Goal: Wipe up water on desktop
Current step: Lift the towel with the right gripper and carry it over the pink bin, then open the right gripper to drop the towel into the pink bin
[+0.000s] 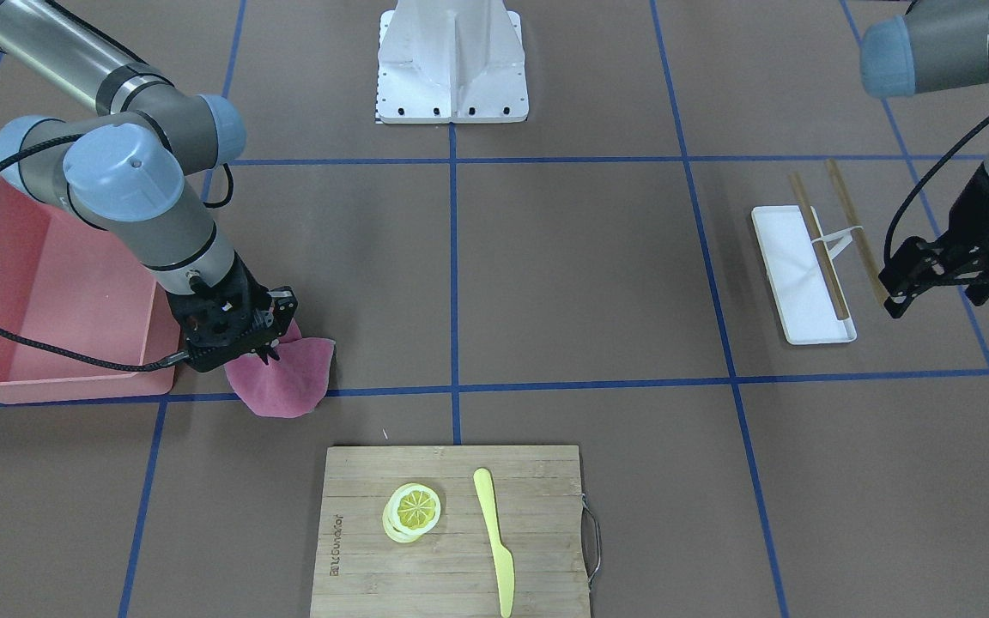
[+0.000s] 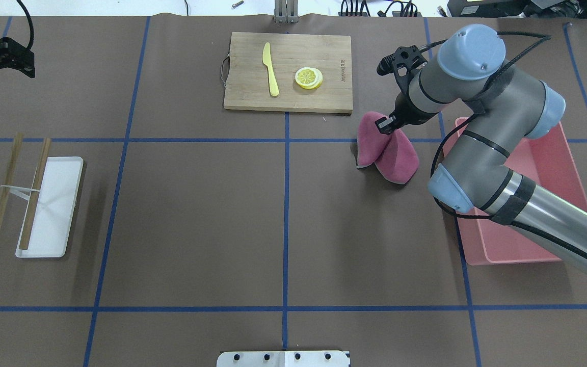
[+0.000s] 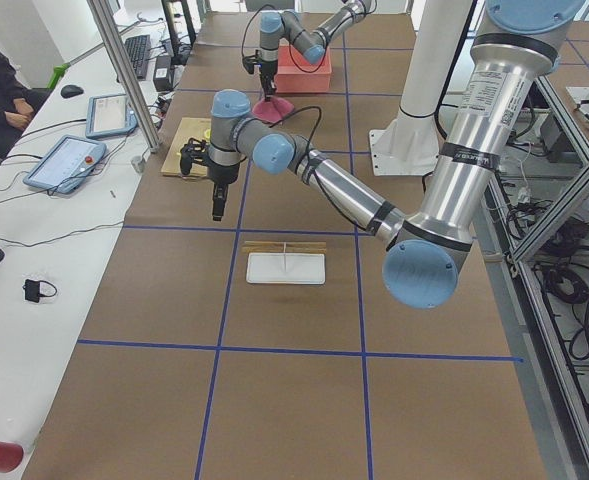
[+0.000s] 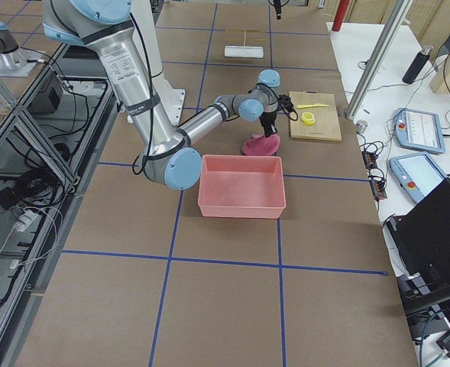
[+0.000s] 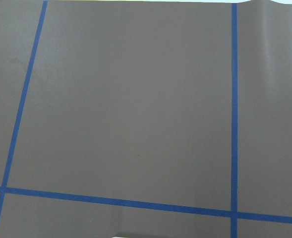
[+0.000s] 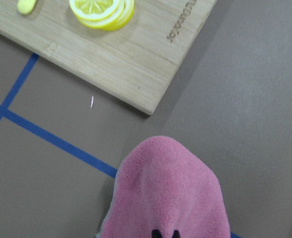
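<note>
The desktop is matte brown with blue tape lines; I see no water on it. My right gripper is shut on the top of a pink cloth. The cloth hangs like a tent, its lower edge on the desktop beside the pink bin. In the overhead view the right gripper pinches the cloth at its peak. The right wrist view shows the cloth just below the fingertips. My left gripper hovers open and empty above the desktop near the chopsticks.
A pink bin stands right beside the cloth. A bamboo cutting board holds lemon slices and a yellow knife. A white tray with chopsticks lies near the left gripper. The robot base is opposite.
</note>
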You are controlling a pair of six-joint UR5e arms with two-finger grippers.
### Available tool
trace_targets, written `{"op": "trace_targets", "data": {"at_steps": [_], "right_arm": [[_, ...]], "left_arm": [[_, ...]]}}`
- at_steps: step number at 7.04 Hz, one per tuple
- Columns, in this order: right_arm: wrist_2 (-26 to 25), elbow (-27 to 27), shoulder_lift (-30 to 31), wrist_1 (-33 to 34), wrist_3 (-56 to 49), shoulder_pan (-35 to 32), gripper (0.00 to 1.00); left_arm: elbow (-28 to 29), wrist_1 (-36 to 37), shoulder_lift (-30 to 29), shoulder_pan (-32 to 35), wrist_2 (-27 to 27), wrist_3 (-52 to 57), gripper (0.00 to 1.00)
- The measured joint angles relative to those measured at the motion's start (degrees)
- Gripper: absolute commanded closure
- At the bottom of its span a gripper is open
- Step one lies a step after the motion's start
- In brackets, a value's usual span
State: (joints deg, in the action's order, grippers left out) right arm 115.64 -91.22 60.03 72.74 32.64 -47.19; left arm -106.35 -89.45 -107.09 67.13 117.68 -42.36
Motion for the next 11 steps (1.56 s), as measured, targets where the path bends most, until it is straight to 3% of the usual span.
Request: {"op": "trace_targets", "data": {"at_steps": [3,6,8,11], "right_arm": [[1.0,-9.3,1.1,-1.3,0.3,-6.9,1.00],[11.1,-19.5,7.6,4.0,0.3,-17.9,1.00],[18.5,-25.4,16.3,11.2,-0.4,-23.0,1.00],[19.8,-29.4,31.6,12.8,-4.8,-22.5,1.00]], "left_arm": [[-0.1,0.1,0.0,0.3,0.0,0.0,0.02],[-0.3,0.0,0.1,0.3,0.0,0.0,0.02],[-0.5,0.0,0.2,0.3,0.1,-0.1,0.02],[-1.2,0.0,0.5,0.3,0.1,-0.4,0.02]]}}
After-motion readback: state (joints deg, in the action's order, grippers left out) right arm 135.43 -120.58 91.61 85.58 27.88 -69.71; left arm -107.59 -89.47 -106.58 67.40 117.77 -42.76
